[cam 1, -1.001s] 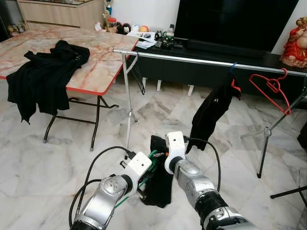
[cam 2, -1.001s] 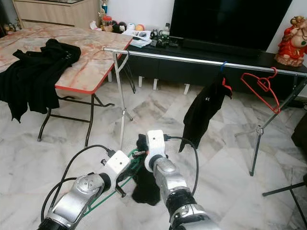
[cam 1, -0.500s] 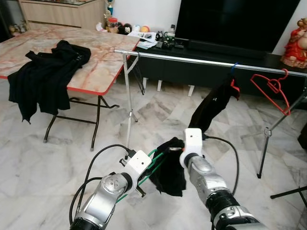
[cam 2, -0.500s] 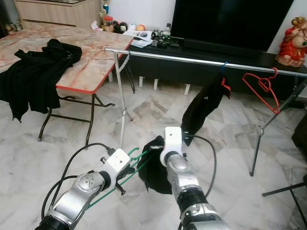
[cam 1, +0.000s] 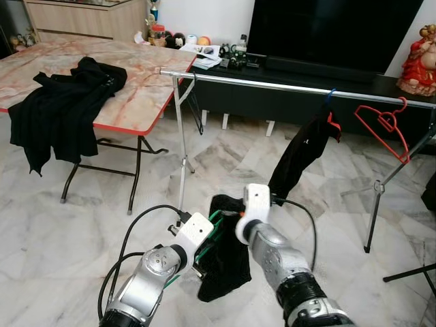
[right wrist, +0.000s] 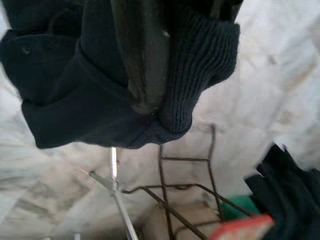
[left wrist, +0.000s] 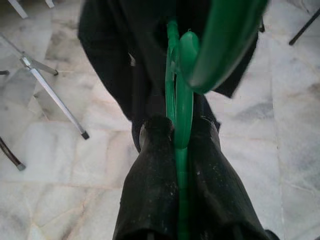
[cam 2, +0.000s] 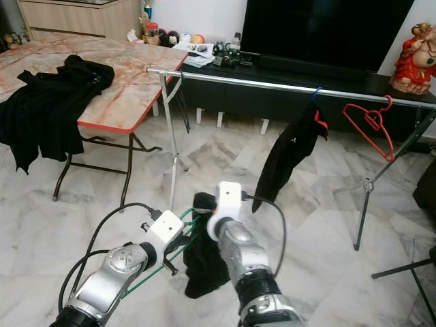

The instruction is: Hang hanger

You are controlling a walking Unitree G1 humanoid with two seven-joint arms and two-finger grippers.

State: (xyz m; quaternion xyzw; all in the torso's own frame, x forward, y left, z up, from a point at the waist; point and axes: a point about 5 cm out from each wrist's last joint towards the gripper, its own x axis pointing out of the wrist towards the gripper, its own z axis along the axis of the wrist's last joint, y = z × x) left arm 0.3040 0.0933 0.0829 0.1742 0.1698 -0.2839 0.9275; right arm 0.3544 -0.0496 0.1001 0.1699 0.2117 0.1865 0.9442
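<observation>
Left gripper (left wrist: 175, 145): fingers clamped on the green hanger (left wrist: 182, 90), wire pinched between both pads. Right gripper (right wrist: 150, 95): fingers closed into the ribbed edge of the black garment (cam 1: 225, 259) draped on that hanger.

Hanger sits low, between the two arms, in front of the robot's chest; garment hangs down from it toward the floor.

Key relation: the rail (cam 1: 286, 86) lies at 12 o'clock from the grippers, well apart and higher. Its long axis runs 9 to 3 o'clock. The hook must rise and go over it. The left arm carries the hook; my judgement is that it leads.

On the rail: a dark shirt (cam 1: 300, 160) at about 1 o'clock, an empty red hanger (cam 1: 385, 126) at 2 o'clock. The free stretch lies toward 11 o'clock.

Floor: pale marble tile. Folding table (cam 1: 146, 95) with black clothes (cam 1: 65, 112) at 10 o'clock. TV (cam 1: 334, 30) behind the rail.
</observation>
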